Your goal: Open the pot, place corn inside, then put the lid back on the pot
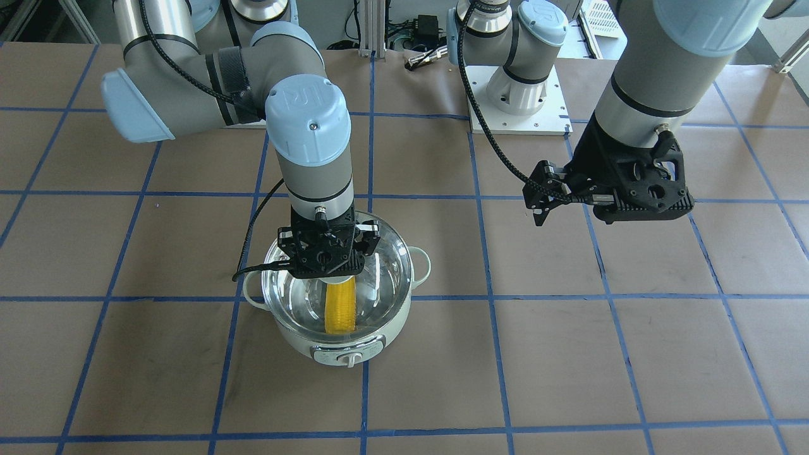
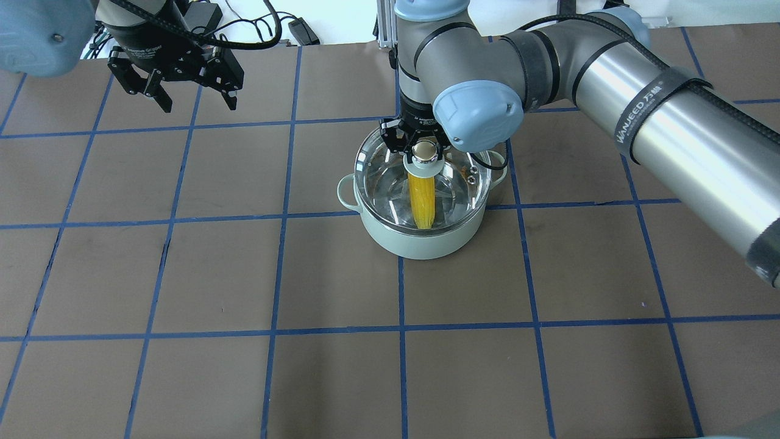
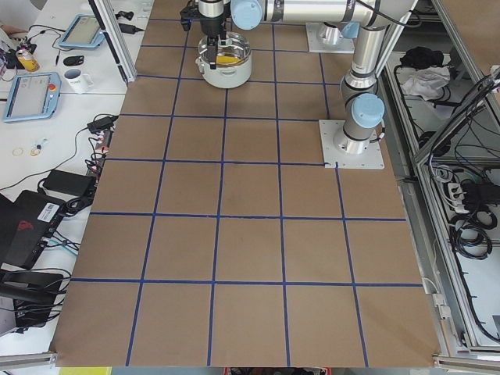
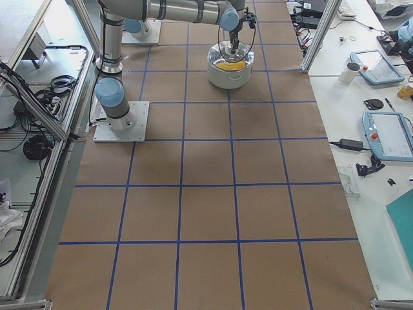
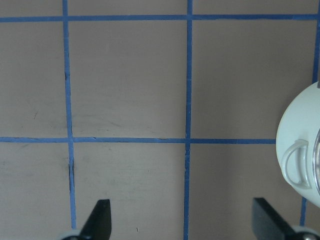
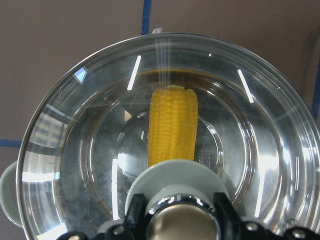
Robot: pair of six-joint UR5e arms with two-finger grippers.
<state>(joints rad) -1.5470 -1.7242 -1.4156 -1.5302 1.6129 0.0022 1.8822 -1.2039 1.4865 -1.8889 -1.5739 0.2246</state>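
R pincer (image 2: 425,149) points straight down and is clamped on the lid's knob (image 6: 181,225), w/ a finger (image 6: 134,216) pressed to each side of it. Lid (image 2: 378,163) is directly under this pincer and covers the pot (image 2: 420,244) mouth; can't tell if its rim is fully seated. Corn (image 2: 421,201) lies inside the pot, below the pincer. It shows thru the glass, running from under the knob toward the pot's control panel (image 1: 347,355). Pot stands upright on the tabletop (image 2: 183,274). L pincer (image 2: 198,102) hovers over the tabletop, fingers (image 5: 100,217) spread wide apart. Pot is well off to its side; only a loop handle (image 5: 295,162) & a bit of wall show at the edge of its wrist view.
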